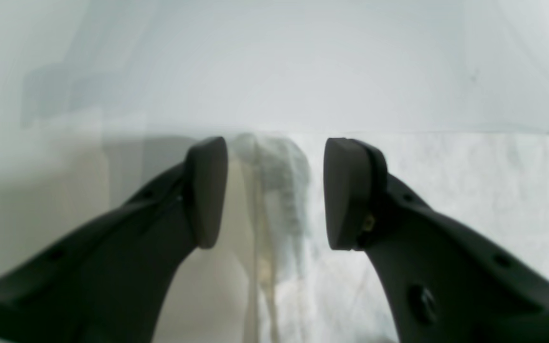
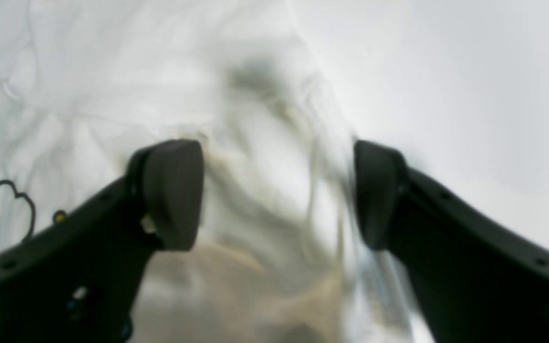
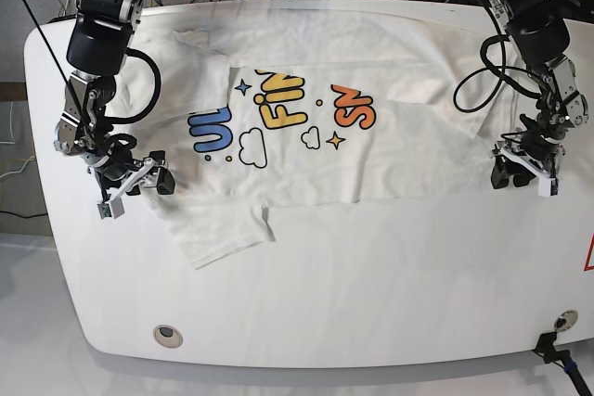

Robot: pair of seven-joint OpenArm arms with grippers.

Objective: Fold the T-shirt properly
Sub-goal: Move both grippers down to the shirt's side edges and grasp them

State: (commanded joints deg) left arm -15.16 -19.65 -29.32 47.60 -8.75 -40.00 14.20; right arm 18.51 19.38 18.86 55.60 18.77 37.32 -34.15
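Large white printed cloth T-shirt lies spread across the white tabletop; right gripper and left gripper both gape over opposite edges, apparently mid-approach, next pinch cloth

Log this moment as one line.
T-shirt: flat, print up | left gripper: open at edge | right gripper: open at edge | fold: begun

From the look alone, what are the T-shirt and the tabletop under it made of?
T-shirt: soft woven or knit cloth, matte white, likely cotton; it wrinkles, folds and bunches at the sleeve. Tabletop: a hard, smooth white board with a slight sheen and rounded corners, possibly laminate or painted; it cannot be told which.
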